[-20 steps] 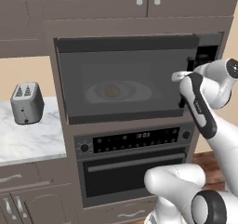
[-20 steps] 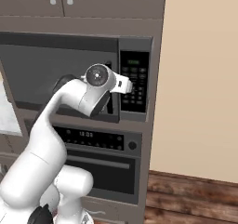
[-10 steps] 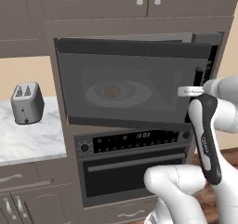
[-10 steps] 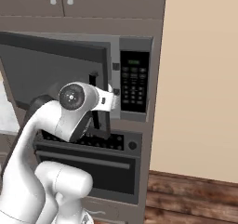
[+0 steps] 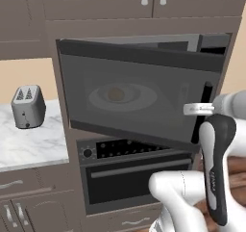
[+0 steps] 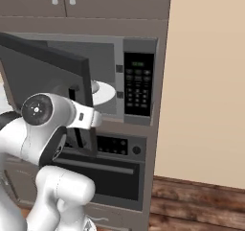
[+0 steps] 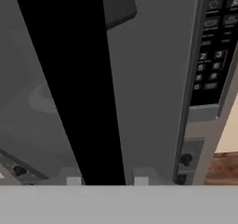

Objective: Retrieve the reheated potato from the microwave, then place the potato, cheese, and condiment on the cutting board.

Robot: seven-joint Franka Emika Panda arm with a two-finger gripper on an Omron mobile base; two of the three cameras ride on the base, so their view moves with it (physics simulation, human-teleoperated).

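Observation:
The microwave (image 5: 144, 43) has its dark glass door (image 5: 139, 98) swung partly open. Through the glass I see the potato (image 5: 115, 94), a golden-brown lump on the white turntable plate (image 6: 104, 94). My gripper (image 7: 107, 179) is shut on the door's black handle (image 7: 74, 88), which runs up between the fingertips (image 7: 141, 180). In the left base view the gripper (image 5: 201, 109) sits at the door's right edge. The black keypad (image 6: 139, 84) lies just right of the opening. The cheese, condiment and cutting board are out of view.
A silver toaster (image 5: 28, 107) stands on the marble counter (image 5: 29, 144) to the left. An oven (image 5: 134, 178) with a bar handle sits under the microwave, cabinets above. A beige wall (image 6: 206, 81) and wooden floor (image 6: 201, 201) lie to the right.
The door has swung further open, its handle edge coming out toward me. My gripper has pulled back and down with the handle in it.

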